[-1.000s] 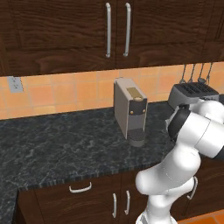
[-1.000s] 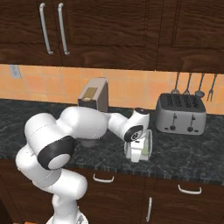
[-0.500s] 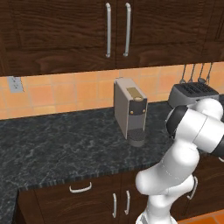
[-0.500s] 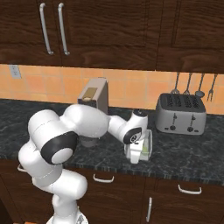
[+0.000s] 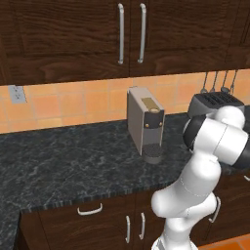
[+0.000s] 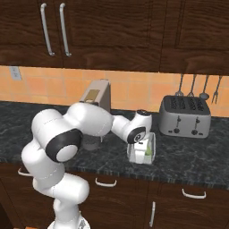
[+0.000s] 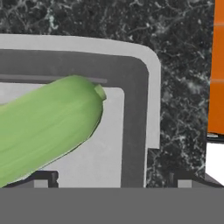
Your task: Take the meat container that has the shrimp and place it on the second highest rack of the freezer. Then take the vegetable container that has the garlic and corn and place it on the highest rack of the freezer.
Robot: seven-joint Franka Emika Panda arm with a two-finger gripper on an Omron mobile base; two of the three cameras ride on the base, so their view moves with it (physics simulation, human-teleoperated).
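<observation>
The vegetable container (image 6: 144, 151) is sitting on the dark speckled desk (image 6: 188, 156), right of centre in the right base view, between the coffee machine (image 6: 97, 100) and the toaster (image 6: 185, 117) and nearer the desk's front edge. The fingers (image 7: 43, 178) are standing spread wide and empty. Their tips are showing at the bottom of the hand view, one over the tray's floor and one over the desk past its rim.

Above them in that view, a long green vegetable (image 7: 48, 127) is lying across the pale tray. No garlic or corn is showing, so I cannot tell whether this is the container the task wants. That is worth checking before closing, and the shrimp container is due first.

If this tray is the target, the grasp is probably going best with one finger inside the wall and one outside. That means pinching the rim itself, clear of the vegetable, and then lifting level so nothing is rolling out.

Compared with a second ago, the hand is sitting slightly lower over the container, and the arm's elbow in the left base view is rising a little. The fingers are staying just as wide, and the container is not moving.
</observation>
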